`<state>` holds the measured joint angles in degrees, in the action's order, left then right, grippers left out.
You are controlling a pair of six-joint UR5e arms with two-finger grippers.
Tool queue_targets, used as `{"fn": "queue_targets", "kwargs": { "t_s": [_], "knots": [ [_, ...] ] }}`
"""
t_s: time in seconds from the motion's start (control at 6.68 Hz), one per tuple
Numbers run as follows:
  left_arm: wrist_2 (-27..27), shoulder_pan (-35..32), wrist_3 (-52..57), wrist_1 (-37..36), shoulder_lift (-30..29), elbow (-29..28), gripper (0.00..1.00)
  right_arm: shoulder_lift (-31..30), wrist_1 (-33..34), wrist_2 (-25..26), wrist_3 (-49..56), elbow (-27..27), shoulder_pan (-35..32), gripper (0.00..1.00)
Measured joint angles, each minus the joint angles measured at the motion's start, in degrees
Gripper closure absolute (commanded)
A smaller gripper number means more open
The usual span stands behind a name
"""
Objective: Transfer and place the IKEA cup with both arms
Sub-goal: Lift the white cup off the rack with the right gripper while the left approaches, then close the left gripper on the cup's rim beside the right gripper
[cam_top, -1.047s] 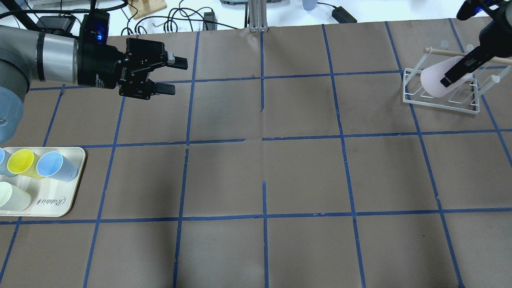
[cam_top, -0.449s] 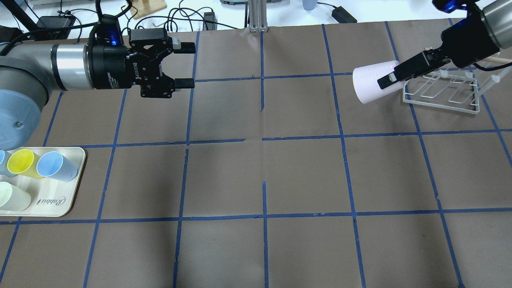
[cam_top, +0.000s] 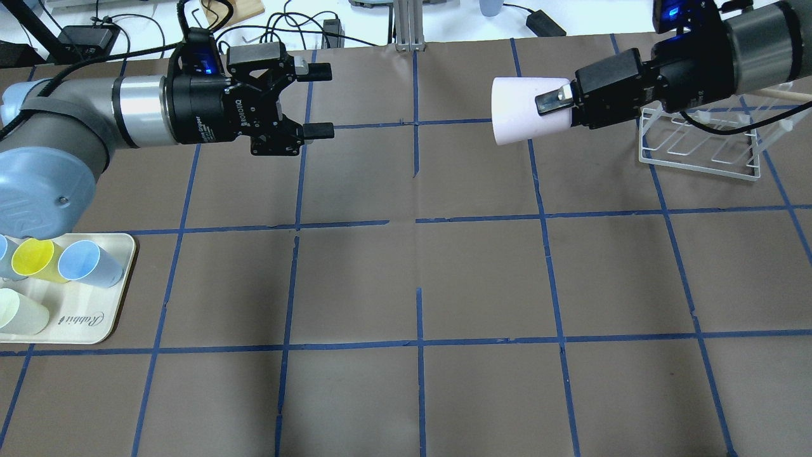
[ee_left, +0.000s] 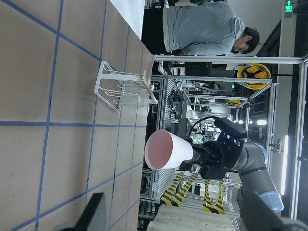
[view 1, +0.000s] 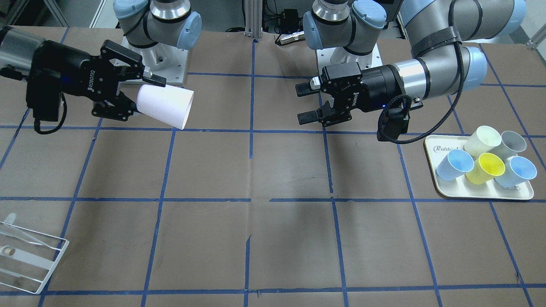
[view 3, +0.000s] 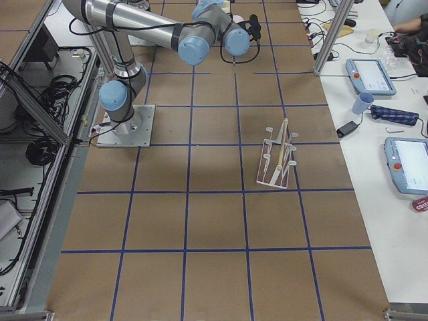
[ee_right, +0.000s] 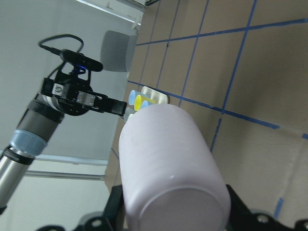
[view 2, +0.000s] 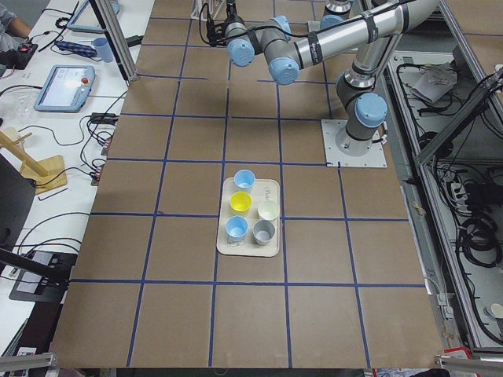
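The pale pink IKEA cup point(cam_top: 521, 109) is held on its side above the table, its mouth toward the table's middle. My right gripper point(cam_top: 553, 106) is shut on its base end; the same shows in the front view, cup point(view 1: 165, 105) and gripper point(view 1: 146, 97). My left gripper point(cam_top: 324, 99) is open and empty, level with the cup and facing it across a gap of about one and a half grid squares; it also shows in the front view point(view 1: 302, 103). The left wrist view looks into the cup's mouth point(ee_left: 166, 150). The right wrist view shows the cup's wall point(ee_right: 166, 154).
A white wire rack point(cam_top: 698, 145) with a wooden rod stands at the far right, behind the right gripper. A cream tray point(cam_top: 95, 324) at the near left holds light blue, yellow, cream and grey cups point(view 1: 486, 167). An operator point(ee_left: 207, 29) stands beyond the table.
My right gripper has carried the pink cup off the rack and leftward toward the table's middle. My left gripper has moved right toward it and stayed open.
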<state>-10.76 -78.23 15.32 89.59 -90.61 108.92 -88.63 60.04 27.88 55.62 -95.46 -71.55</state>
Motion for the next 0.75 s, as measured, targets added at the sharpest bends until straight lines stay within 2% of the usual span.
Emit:
{"fn": "queue_targets", "kwargs": {
  "t_s": [0.15, 0.45, 0.75],
  "knots": [
    [0.8, -1.3, 0.1, -0.3, -0.4, 0.0, 0.0, 0.3, -3.6, -4.5, 0.1, -0.7, -0.9, 0.81],
    [3.9, -4.9, -0.2, -0.5, -1.0, -0.2, 0.0, 0.4, -5.9, -11.3, 0.2, -5.2, -2.4, 0.8],
    [5.6, -6.6, -0.4, -0.8, -1.4, -0.4, 0.0, 0.4, -6.3, -14.5, -0.7, -7.8, -4.3, 0.8]
  ]
}}
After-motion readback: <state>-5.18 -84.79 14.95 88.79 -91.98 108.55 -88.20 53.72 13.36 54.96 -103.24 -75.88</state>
